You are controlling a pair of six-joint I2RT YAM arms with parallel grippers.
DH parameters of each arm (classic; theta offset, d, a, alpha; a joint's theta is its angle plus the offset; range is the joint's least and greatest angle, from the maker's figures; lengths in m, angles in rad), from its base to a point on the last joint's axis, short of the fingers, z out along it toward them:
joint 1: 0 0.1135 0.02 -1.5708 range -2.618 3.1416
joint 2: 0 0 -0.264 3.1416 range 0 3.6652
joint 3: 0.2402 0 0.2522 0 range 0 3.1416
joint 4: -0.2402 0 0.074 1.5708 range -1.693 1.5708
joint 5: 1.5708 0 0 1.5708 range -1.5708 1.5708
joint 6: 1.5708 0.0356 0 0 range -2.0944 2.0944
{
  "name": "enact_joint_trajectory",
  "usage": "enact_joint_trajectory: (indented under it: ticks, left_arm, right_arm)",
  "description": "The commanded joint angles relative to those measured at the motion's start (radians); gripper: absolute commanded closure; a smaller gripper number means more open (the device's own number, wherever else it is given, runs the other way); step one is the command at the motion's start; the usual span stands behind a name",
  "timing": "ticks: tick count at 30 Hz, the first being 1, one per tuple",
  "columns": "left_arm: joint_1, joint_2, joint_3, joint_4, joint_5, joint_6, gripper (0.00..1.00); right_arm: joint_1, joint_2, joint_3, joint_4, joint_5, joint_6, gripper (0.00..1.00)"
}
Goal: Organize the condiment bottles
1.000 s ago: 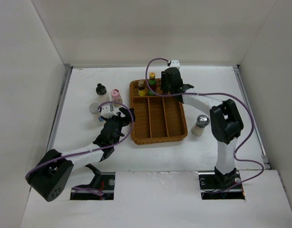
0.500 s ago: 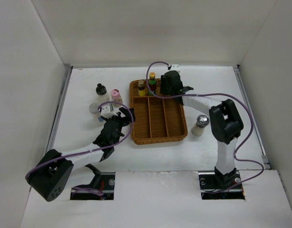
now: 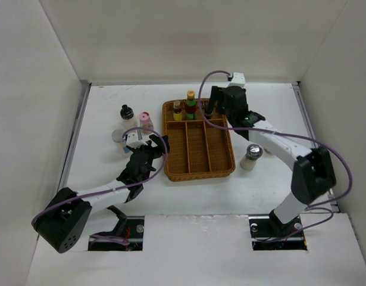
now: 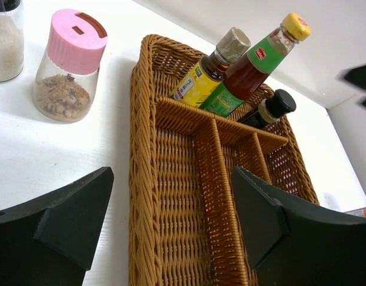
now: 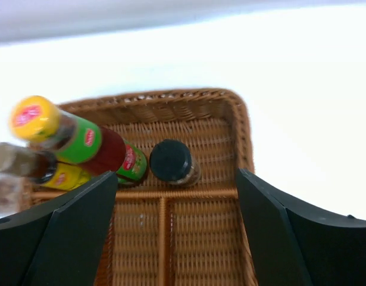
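Three condiment bottles stand in the back compartment of the wicker tray (image 3: 197, 170): a grey-capped yellow-labelled one (image 3: 177, 109) (image 4: 215, 62), a yellow-capped red sauce bottle (image 3: 190, 101) (image 5: 69, 140) and a black-capped jar (image 5: 171, 161) (image 4: 275, 106). My right gripper (image 3: 212, 109) (image 5: 177, 232) hangs open above the black-capped jar, touching nothing. Over the tray's left rim my left gripper (image 3: 159, 143) (image 4: 171, 226) is open and empty. Left of the tray stand a black-capped bottle (image 3: 127, 113), a pink-capped jar (image 3: 146, 121) (image 4: 69, 65) and a silver-capped jar (image 3: 118, 137). A silver-capped shaker (image 3: 252, 156) stands to the tray's right.
The tray's three long front compartments (image 4: 183, 196) hold nothing. White walls close in the table on the left, back and right. The right arm's purple cable (image 3: 272, 134) loops above the table right of the tray.
My right gripper has opened, let go of the black-capped jar in the tray's back compartment, and pulled up and to the right. The left arm has not moved.
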Motion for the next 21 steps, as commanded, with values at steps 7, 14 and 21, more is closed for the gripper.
enact_joint_trajectory:
  ticks: [7, 14, 21]
  left_arm:
    - [-0.001, -0.029, 0.016, 0.044, 0.012, -0.011, 0.20]
    - [-0.010, -0.017, 0.020, 0.044, 0.014, -0.014, 0.20]
    - [-0.019, -0.005, 0.026, 0.047, 0.016, -0.016, 0.20]
  right_arm:
    - [0.049, -0.571, -0.484, 0.018, 0.401, 0.079, 0.08]
    - [0.083, -0.768, -0.580, -0.379, 0.477, 0.257, 0.02]
    - [0.078, -0.730, -0.631, -0.371, 0.334, 0.271, 0.01]
